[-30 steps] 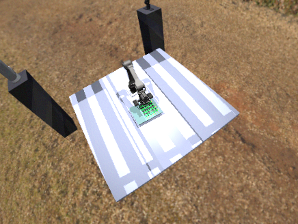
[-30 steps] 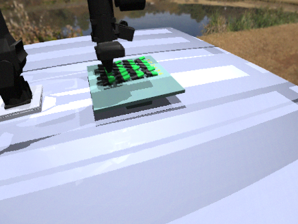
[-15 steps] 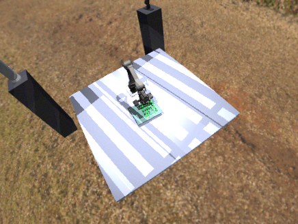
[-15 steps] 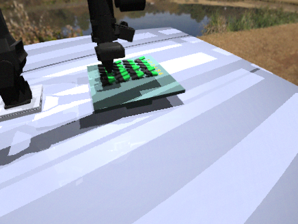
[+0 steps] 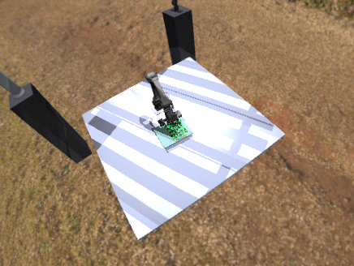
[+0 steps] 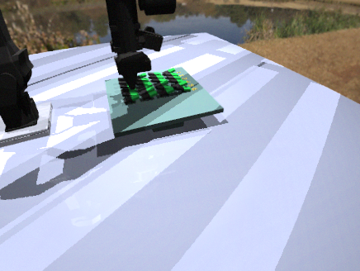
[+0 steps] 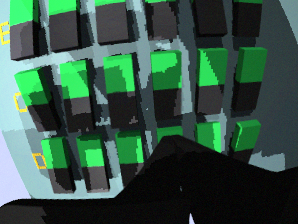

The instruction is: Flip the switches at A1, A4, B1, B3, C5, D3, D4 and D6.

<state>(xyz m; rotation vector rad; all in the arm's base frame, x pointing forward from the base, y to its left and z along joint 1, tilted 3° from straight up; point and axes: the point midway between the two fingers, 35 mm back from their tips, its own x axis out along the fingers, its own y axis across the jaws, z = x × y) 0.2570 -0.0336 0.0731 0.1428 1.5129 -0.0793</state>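
Observation:
The teal switch panel [image 5: 163,140] [image 6: 194,104] carries rows of green-and-black switches. The wrist view shows the printed letters B [image 7: 4,33], C [image 7: 20,102] and D [image 7: 39,161]; row A is out of that view. My gripper [image 5: 174,122] [image 6: 131,86] [image 7: 170,143] is shut and empty, its tip low over row D. It covers the near half of switch D4 [image 7: 170,132] and parts of D3 [image 7: 130,146], D5 [image 7: 209,134] and D6 [image 7: 247,134]. C5 [image 7: 212,66], B1 [image 7: 22,37] and B3 [image 7: 112,24] show. Contact and exact tilts cannot be told.
The panel lies on a white table [image 5: 134,195] [image 6: 231,206] crossed by striped shadows. The arm's base plate [image 6: 45,124] stands on its near-arm side. Two dark pillars [image 5: 50,126] [image 5: 180,36] stand beside the table's edges.

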